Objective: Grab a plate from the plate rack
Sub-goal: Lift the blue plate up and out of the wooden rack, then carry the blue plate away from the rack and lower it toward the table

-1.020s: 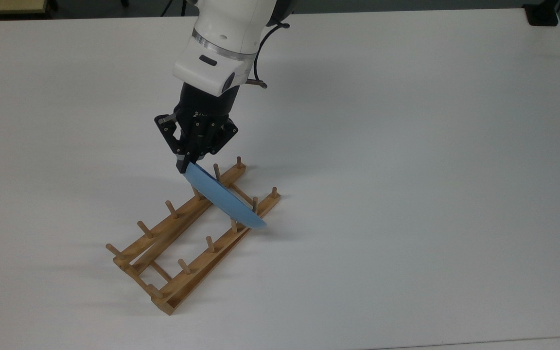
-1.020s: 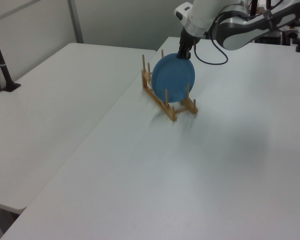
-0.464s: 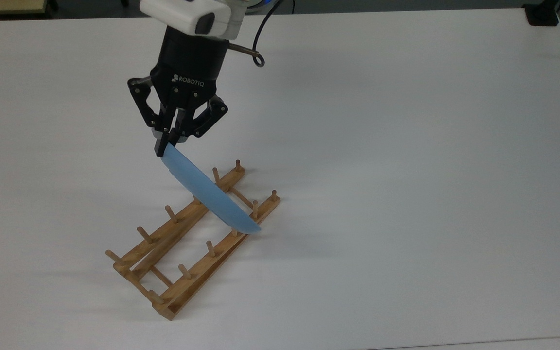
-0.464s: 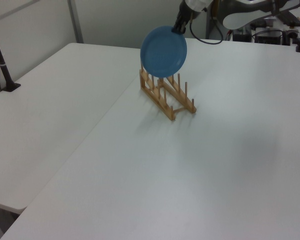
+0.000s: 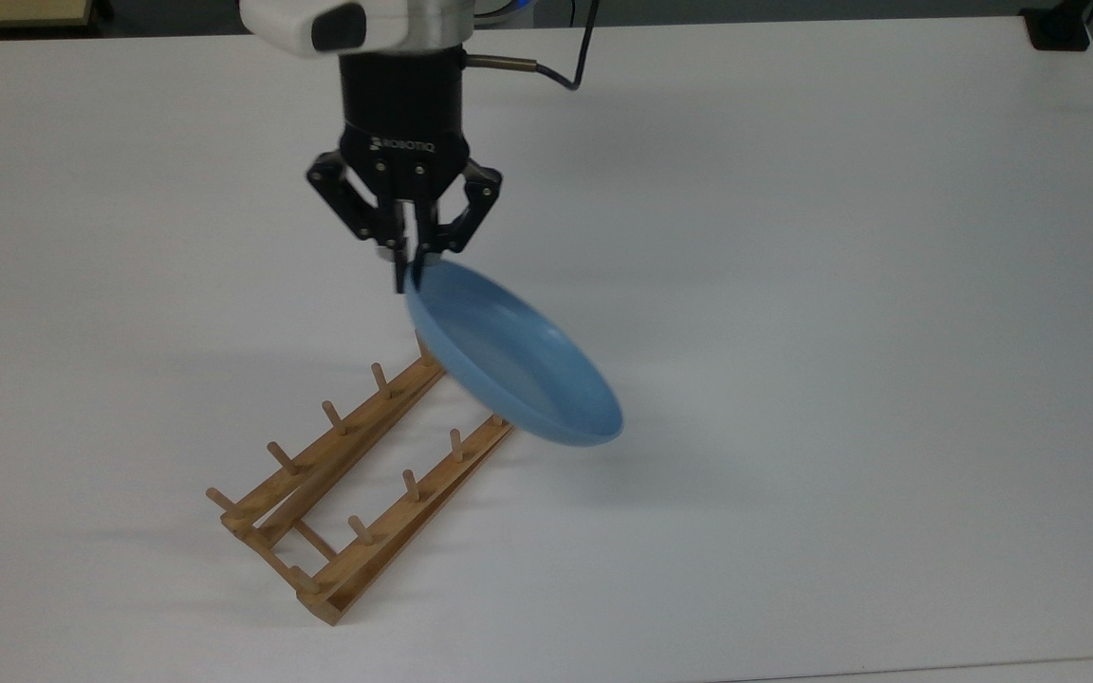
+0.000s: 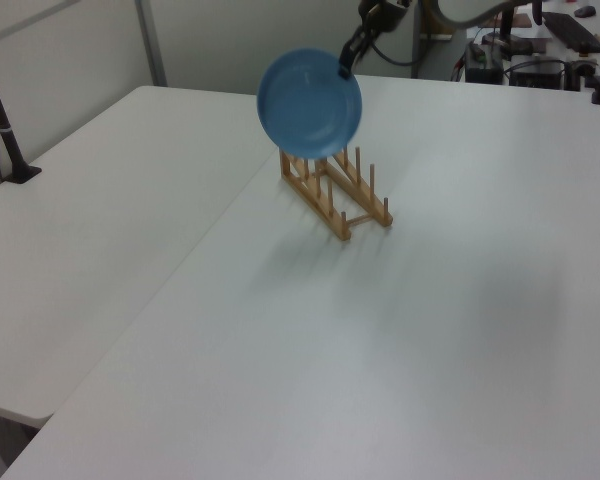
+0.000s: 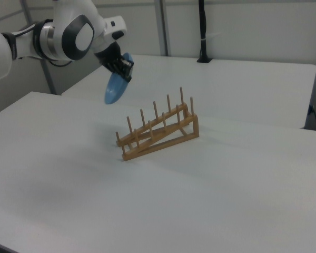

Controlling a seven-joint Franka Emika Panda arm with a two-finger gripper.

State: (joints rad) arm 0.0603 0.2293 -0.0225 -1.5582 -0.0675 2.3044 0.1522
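The light-blue plate hangs in the air, clear of the wooden plate rack, tilted with its hollow face showing in the top view. My gripper is shut on the plate's upper rim. In the left view the plate floats above the rack, held at its top right edge by the gripper. In the right view the plate is edge-on, up and left of the rack, under the gripper. The rack holds nothing.
The rack stands on a wide white table. A second white table adjoins it on the left view's left. A black post stands on the far table in the right view.
The plate has been lifted out of the rack's pegs and swung up and toward the top view's right, turning its face more upward. The rack stays in place.
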